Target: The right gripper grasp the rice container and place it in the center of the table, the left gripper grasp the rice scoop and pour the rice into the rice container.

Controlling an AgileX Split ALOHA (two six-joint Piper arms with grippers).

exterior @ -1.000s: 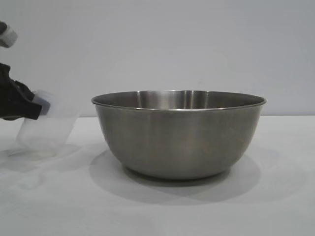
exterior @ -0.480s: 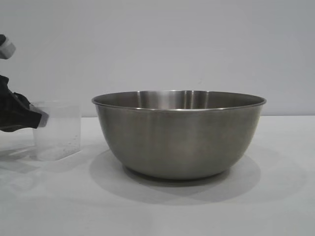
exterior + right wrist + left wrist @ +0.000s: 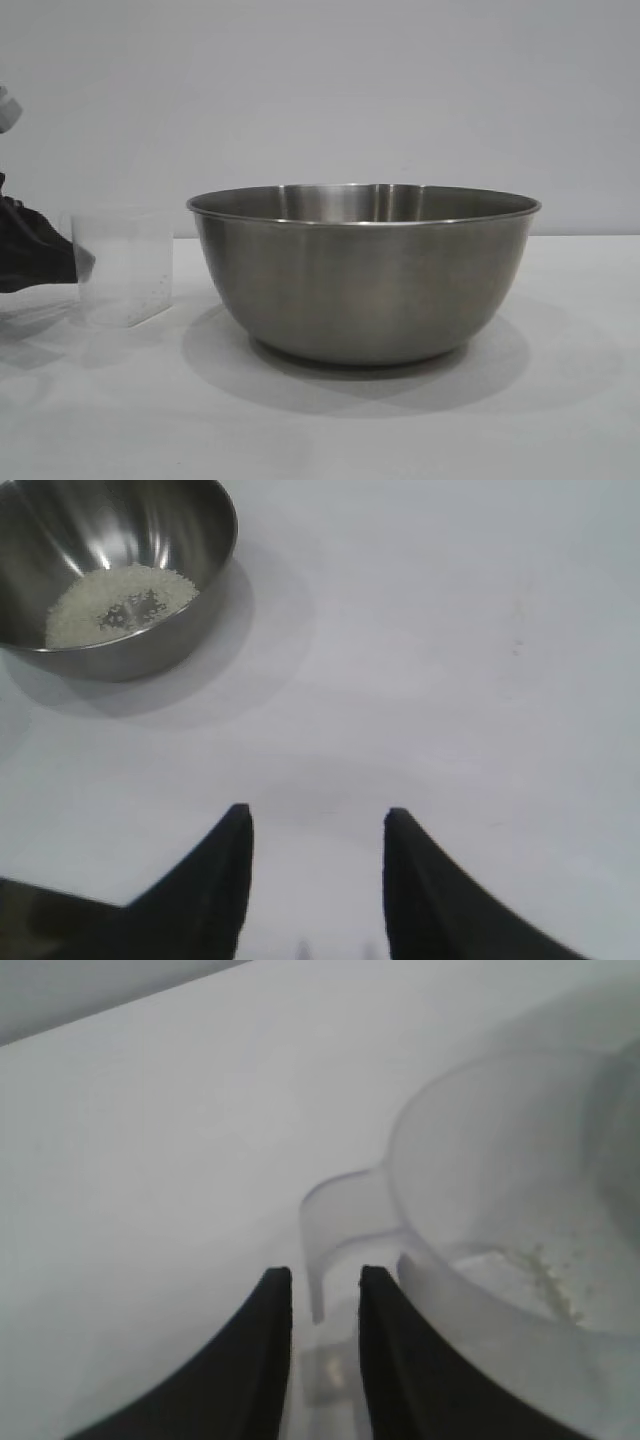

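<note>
The rice container (image 3: 365, 270), a big steel bowl, stands mid-table; in the right wrist view the rice container (image 3: 120, 570) holds a pale heap of rice (image 3: 115, 605). To its left the rice scoop (image 3: 125, 268), a clear cup, stands upright on the white table (image 3: 330, 420). A few grains cling inside the rice scoop (image 3: 500, 1210). My left gripper (image 3: 325, 1275) is open a little, its fingers either side of the scoop's loop handle (image 3: 335, 1220) with a gap on both sides. At the exterior view's left edge the left gripper (image 3: 80, 262) sits by the cup. My right gripper (image 3: 315, 820) is open over bare table, away from the bowl.
A plain grey wall (image 3: 320, 90) rises behind the table. White tabletop stretches in front of the bowl and to its right.
The scoop, tilted in the shut left gripper a second ago, now stands upright on the table. The left fingers have parted off its handle. Bowl and right gripper are unmoved.
</note>
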